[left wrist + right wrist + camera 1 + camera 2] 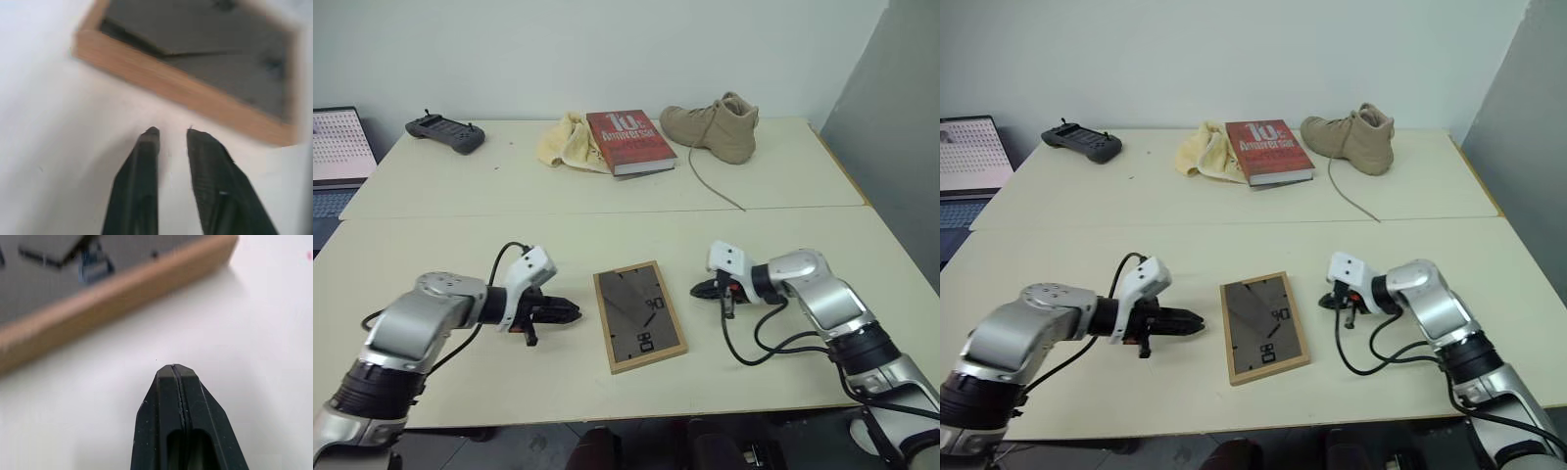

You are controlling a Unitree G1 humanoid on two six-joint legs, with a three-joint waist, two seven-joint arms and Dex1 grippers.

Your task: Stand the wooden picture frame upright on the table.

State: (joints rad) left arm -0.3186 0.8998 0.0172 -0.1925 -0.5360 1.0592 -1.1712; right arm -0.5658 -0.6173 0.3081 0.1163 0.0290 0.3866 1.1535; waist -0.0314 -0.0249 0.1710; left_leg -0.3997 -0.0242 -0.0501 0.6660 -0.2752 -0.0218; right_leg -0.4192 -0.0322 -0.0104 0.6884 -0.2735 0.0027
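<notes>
The wooden picture frame (639, 315) lies flat on the table (607, 235), back panel up, its dark grey-brown board and folded stand facing me, the light-wood border all round it. I take it as my landmark: it sits on the near half of the table, on my side of the thin seam that crosses the top.

My left gripper (570, 313) hangs just off the frame's left long edge, pointing at it across the bare tabletop. Its jaws stand a little apart, a narrow gap between the two black fingers (146, 161), and nothing is between them. In the left wrist view the tips stop short of the wooden border, with a strip of pale table showing in front of them, so I touch neither frame nor stand.

My right gripper (697, 290) sits off the frame's right long edge, near its far corner, aimed at it. Its jaws are pressed together, only a hairline seam between the fingers (183, 406), and they clamp nothing. In the right wrist view there is open table between the tips and the wood.

Beyond the frame, past the seam, lie a red book (629, 141), a yellow cloth (566, 142) beside it, a tan boot (715, 127) and a dark controller (445, 131)
</notes>
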